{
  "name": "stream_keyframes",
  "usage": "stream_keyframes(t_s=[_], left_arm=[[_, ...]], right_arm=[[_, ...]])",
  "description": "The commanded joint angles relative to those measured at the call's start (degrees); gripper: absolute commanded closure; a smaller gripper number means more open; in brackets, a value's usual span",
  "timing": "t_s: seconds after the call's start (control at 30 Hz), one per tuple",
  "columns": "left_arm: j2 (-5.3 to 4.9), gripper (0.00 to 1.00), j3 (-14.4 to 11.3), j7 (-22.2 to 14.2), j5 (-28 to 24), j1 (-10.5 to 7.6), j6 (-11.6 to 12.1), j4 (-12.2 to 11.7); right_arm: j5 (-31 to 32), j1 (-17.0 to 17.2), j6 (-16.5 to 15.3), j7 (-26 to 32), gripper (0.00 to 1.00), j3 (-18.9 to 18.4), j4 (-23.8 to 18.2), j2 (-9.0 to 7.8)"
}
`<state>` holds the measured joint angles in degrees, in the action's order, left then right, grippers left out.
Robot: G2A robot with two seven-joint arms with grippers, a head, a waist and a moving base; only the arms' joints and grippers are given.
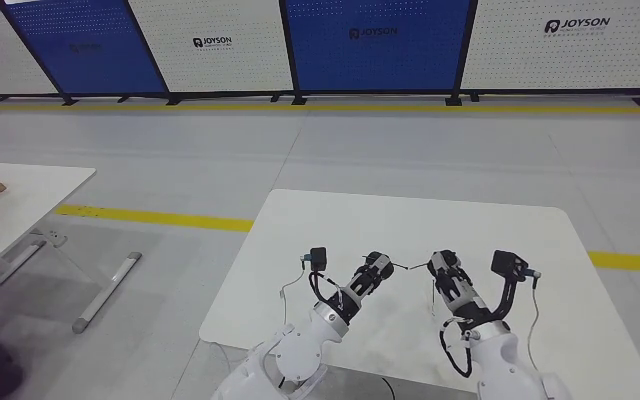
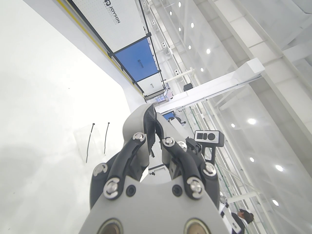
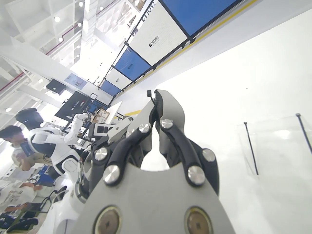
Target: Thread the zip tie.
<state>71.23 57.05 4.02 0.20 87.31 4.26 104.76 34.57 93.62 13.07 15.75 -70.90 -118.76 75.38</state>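
Observation:
Two black zip ties (image 1: 410, 267), one in each gripper, point at each other across the short gap between my two grippers above the white table (image 1: 500, 230). My left gripper (image 1: 380, 266) (image 2: 153, 112) is shut, and a thin black strip (image 2: 152, 150) runs down between its pads. My right gripper (image 1: 438, 266) (image 3: 156, 96) is shut on the second tie, near its head. The tie's square head (image 3: 149, 93) sticks out just past the right fingertips. Both grippers point toward each other, a small distance apart.
Two spare black zip ties (image 2: 89, 142) (image 2: 106, 138) lie side by side on a clear plastic sheet (image 3: 273, 132) on the table, close below the right gripper. The right wrist view shows them as spare ties (image 3: 251, 147) (image 3: 304, 130). The far table edge (image 1: 410, 195) is well beyond the grippers.

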Motion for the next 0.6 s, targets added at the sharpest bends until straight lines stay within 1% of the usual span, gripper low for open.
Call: stream_keyframes(t_s=[0.0, 0.57], left_arm=[[0.00, 1.00, 0.0, 0.0, 0.0, 0.00, 0.0, 0.0], [0.00, 1.00, 0.0, 0.0, 0.0, 0.00, 0.0, 0.0]], right_arm=[[0.0, -0.2, 0.0, 0.2, 1.00, 0.0, 0.2, -0.01], [0.4, -0.8, 0.1, 0.2, 1.00, 0.7, 0.8, -0.01]])
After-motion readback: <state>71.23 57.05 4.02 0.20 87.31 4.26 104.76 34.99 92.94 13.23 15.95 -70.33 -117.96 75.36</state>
